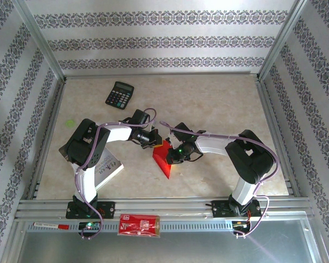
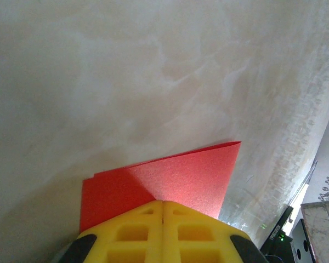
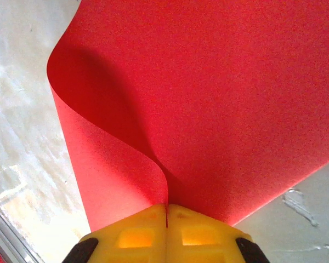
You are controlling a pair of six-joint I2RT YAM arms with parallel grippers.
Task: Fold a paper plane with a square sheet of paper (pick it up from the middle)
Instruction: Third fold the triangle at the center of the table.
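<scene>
The square sheet of paper (image 1: 163, 160) is plain bright red and lies partly folded on the marble table top between my two grippers. My right gripper (image 1: 174, 155) is shut on it. In the right wrist view a raised curl of the sheet (image 3: 208, 98) runs straight into the seam between the yellow fingers (image 3: 166, 207). My left gripper (image 1: 152, 139) is shut at the sheet's far-left corner. In the left wrist view its yellow tips (image 2: 163, 203) meet over the doubled red paper (image 2: 186, 175), with nothing visible between them.
A black calculator (image 1: 119, 95) lies at the back left. A white printed booklet (image 1: 108, 169) sits under the left arm. A red printed packet (image 1: 139, 225) rests on the front rail. Metal frame posts and patterned walls enclose the table.
</scene>
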